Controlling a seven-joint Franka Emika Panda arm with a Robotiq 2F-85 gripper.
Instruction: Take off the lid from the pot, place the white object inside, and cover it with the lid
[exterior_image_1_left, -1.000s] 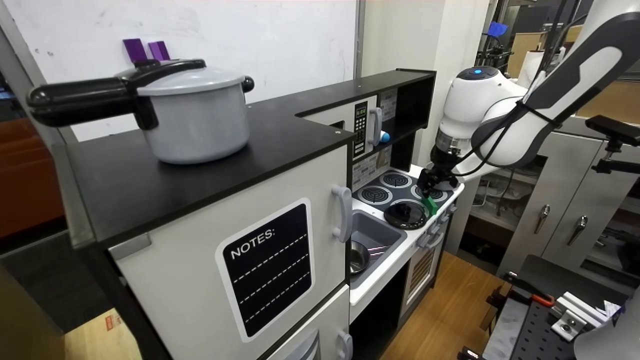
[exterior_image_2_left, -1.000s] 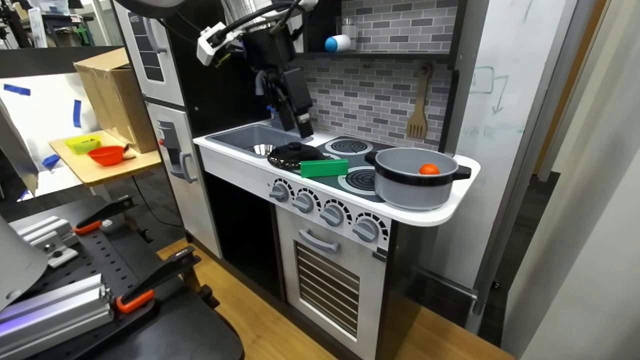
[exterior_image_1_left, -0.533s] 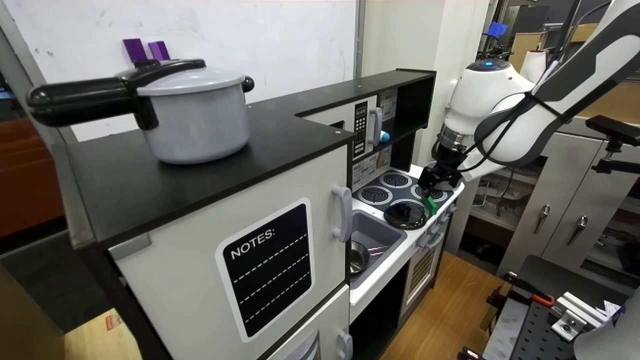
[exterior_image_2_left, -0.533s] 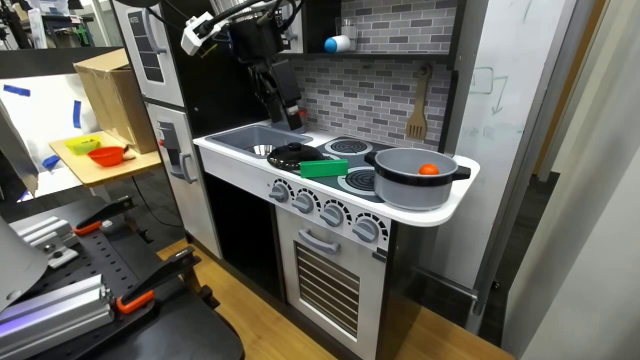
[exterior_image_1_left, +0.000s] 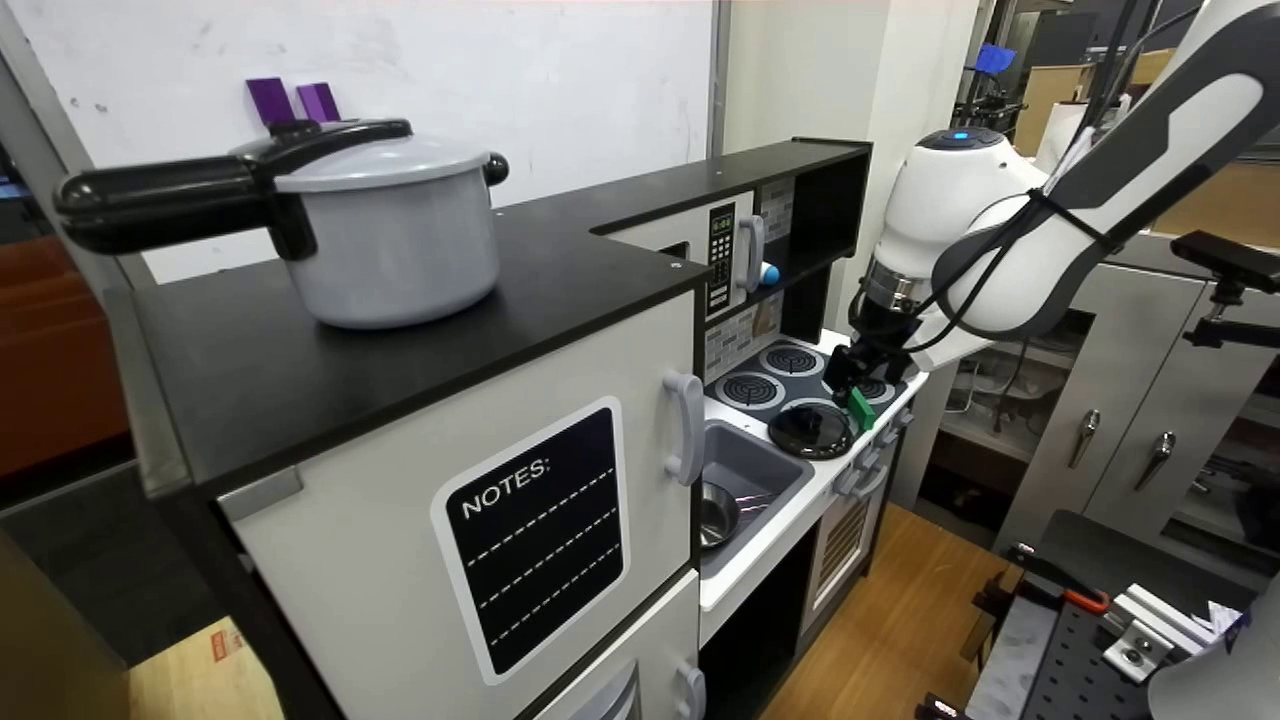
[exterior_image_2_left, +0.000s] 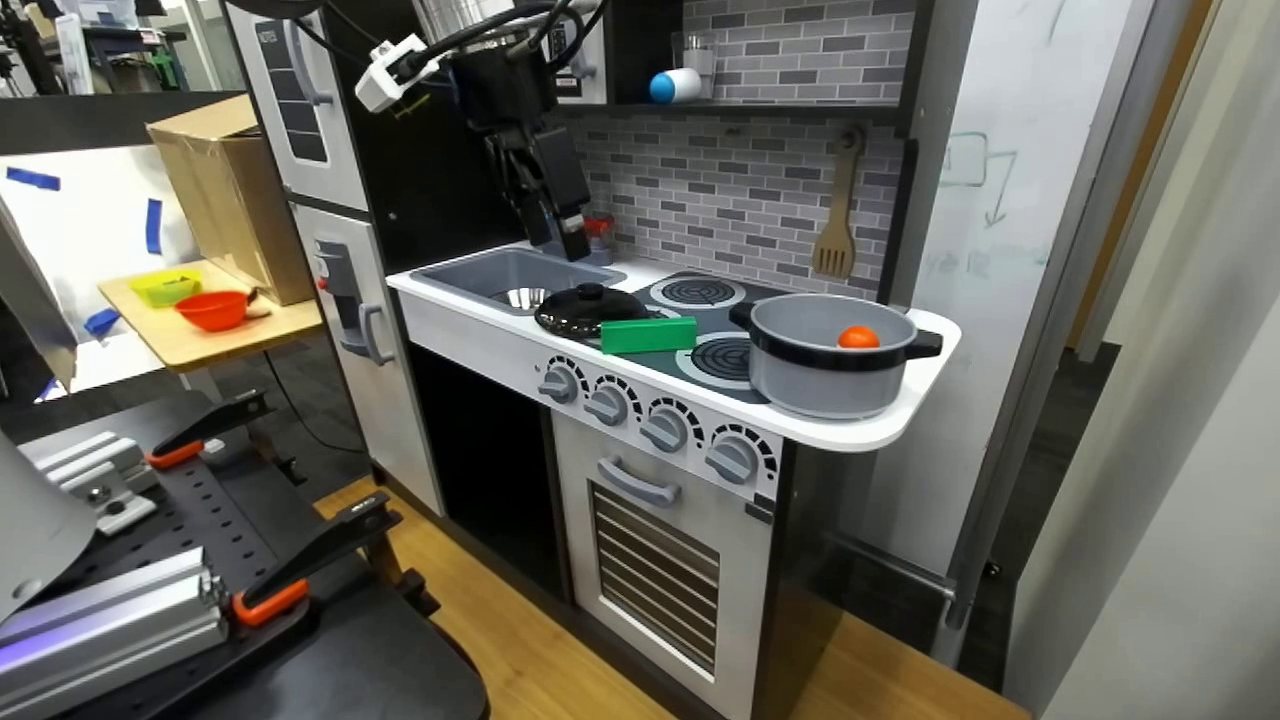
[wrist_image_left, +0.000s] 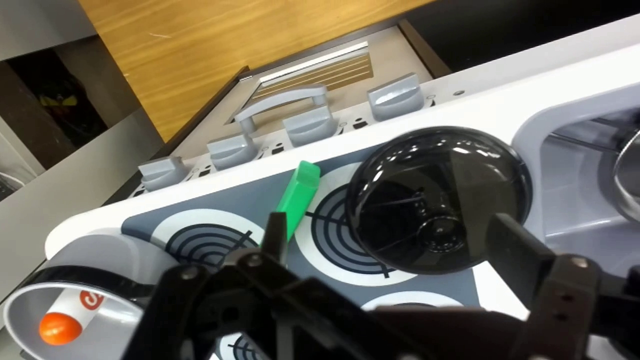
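The black lid with a round knob (wrist_image_left: 440, 232) lies knob up on a front burner beside the sink; it also shows in both exterior views (exterior_image_1_left: 805, 432) (exterior_image_2_left: 575, 312). The grey pot (exterior_image_2_left: 825, 375) stands uncovered on the counter's rounded end, and its side shows in the wrist view (wrist_image_left: 115, 252). A white object with an orange end (wrist_image_left: 75, 312) leans inside the pot; only the orange end (exterior_image_2_left: 858, 338) shows in an exterior view. My gripper (wrist_image_left: 387, 225) is open and empty, above the lid, its fingers apart on either side of the knob; it shows in both exterior views (exterior_image_1_left: 840, 392) (exterior_image_2_left: 562, 245).
A green block (wrist_image_left: 299, 197) stands right beside the lid. The sink (exterior_image_2_left: 520, 268) with a metal bowl (exterior_image_1_left: 717, 515) adjoins the lid. A shelf (exterior_image_2_left: 770, 106) with a blue-and-white bottle (exterior_image_2_left: 677, 86) is above. A grey pressure cooker (exterior_image_1_left: 395, 240) stands on the fridge top.
My gripper has moved left in an exterior view, toward the sink side, uncovering a red-topped jar behind it. The lid, pot, white object and green block have not moved.
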